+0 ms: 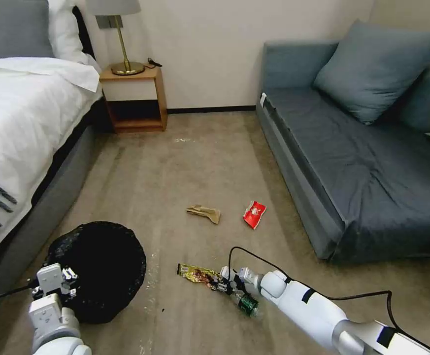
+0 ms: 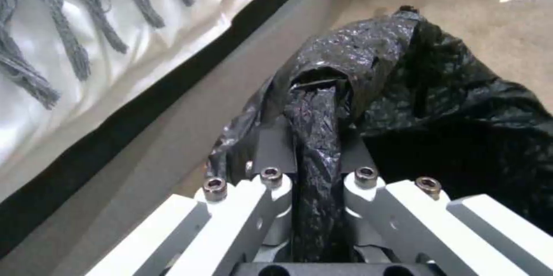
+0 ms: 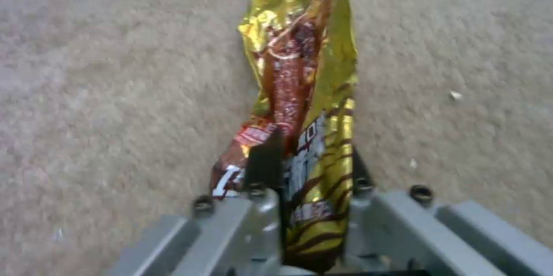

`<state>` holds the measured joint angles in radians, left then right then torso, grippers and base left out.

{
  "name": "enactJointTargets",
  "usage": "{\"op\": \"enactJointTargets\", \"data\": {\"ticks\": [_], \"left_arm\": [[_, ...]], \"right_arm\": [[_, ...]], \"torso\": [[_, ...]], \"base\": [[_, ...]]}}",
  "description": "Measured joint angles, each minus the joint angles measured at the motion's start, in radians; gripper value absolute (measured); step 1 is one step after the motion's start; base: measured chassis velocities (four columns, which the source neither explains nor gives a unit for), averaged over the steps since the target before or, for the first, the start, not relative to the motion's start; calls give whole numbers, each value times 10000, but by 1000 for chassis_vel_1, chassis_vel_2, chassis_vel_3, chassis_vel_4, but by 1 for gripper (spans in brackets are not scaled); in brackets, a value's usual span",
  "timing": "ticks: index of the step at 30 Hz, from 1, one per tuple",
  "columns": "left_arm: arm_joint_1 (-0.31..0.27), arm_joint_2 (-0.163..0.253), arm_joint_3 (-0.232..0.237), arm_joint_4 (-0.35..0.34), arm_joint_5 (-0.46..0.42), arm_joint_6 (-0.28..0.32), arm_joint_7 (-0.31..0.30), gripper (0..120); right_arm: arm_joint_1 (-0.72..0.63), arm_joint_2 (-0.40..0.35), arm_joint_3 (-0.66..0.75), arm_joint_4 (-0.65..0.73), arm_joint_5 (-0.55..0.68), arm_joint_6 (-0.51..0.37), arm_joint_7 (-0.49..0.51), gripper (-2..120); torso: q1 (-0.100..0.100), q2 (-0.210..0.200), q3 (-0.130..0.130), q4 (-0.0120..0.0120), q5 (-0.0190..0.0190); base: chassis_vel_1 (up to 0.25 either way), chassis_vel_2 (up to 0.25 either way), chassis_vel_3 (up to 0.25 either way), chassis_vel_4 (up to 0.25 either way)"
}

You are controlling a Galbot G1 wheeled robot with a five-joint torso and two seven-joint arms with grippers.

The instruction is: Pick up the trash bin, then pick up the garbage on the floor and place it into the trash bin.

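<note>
Left gripper (image 2: pixel 314 138): clamped on the trash bin (image 1: pixel 99 268) bag rim, lower left.
Right gripper (image 3: pixel 305 168): closed on the gold-brown snack wrapper (image 3: pixel 302 73), lower centre.
Bottle (image 1: pixel 247 303): seemingly just beside the right gripper.

The bin (image 1: pixel 101 268) sits on the carpet (image 1: pixel 200 162) at the left, beside the bed (image 1: pixel 22 128). Right of it lies a wrapper (image 1: pixel 195 273), with a bottle (image 1: pixel 247 303) just to its right. Farther ahead lie a crumpled paper (image 1: pixel 205 213) and, to its right, a packet (image 1: pixel 254 214) near the sofa (image 1: pixel 362 162). A nightstand (image 1: pixel 135 98) stands against the back wall, between bed and sofa.
</note>
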<state>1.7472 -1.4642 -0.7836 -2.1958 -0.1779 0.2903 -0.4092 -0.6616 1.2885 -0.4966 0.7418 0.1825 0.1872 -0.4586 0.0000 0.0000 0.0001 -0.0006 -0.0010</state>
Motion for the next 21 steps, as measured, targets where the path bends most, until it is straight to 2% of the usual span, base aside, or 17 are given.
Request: {"op": "enactJointTargets", "data": {"ticks": [2,4,21], "left_arm": [[15,-2,2,35,12,-29,5,7],[23,-3,5,49,13,-43,9,7],[23,61,60,90,25,-87,81,7]], "right_arm": [[-16,-59,11,179,21,-40,46,1],[-23,-70,25,247,23,-41,59,0],[-387,-353,758,1206,277,37,244,0]], "torso": [[0,0,0,-1,3],[0,0,0,0,2],[0,-1,-1,5,9]], "base": [[0,0,0,0],[0,0,0,0],[0,0,0,0]]}}
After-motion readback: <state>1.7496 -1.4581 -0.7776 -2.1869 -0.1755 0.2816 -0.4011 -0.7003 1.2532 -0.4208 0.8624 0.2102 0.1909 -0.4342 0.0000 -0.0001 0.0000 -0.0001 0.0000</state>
